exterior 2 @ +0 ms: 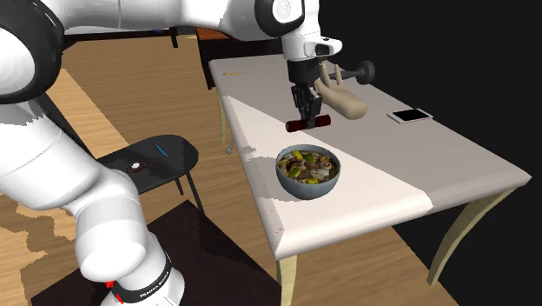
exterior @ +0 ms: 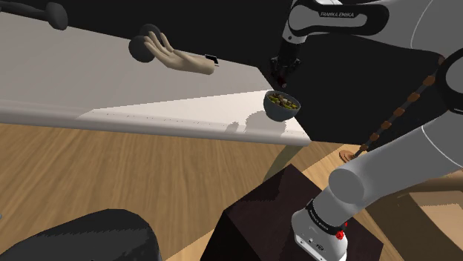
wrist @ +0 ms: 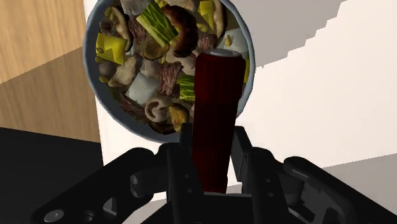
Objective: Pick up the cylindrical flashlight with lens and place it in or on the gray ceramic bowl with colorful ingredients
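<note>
Fingers [wrist: 247, 159] clamp flashlight [wrist: 218, 108] mid-barrel above bowl [exterior 2: 306, 189]; judged rigid, light, smooth, so it may slip.

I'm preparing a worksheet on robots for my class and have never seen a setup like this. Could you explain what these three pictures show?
These are simulator renders of one moment. The machine is a white robot arm on a dark box, ending in a black two-finger gripper. One picture looks from beside the box, another from a second side, the third from a camera on the gripper itself. On the white table sit a grey bowl of mixed food, a phone and a beige hand-shaped object. The gripper holds a dark red flashlight above the bowl.
</note>
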You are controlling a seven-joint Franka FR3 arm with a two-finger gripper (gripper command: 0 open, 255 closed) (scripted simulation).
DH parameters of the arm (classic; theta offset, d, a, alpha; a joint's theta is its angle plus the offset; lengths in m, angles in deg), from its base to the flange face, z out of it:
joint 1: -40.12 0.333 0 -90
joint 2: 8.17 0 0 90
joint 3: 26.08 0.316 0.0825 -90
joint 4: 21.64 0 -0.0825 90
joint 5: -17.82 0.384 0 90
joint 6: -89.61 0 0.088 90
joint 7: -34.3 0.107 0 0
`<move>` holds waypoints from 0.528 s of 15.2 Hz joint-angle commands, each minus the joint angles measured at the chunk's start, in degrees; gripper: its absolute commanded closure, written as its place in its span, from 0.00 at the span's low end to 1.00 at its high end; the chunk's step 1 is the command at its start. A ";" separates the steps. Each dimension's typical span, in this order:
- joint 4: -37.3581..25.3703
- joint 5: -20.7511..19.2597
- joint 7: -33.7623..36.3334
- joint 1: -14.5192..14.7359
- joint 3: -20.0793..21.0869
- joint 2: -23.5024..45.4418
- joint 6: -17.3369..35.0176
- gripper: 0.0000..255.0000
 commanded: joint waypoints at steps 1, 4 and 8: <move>2.27 -0.09 -2.45 -0.84 -1.56 -2.53 0.19 1.00; 5.94 -0.62 -5.80 -2.12 -4.03 -5.39 1.60 1.00; 8.93 -0.81 -5.30 -2.13 -4.10 -5.32 4.63 1.00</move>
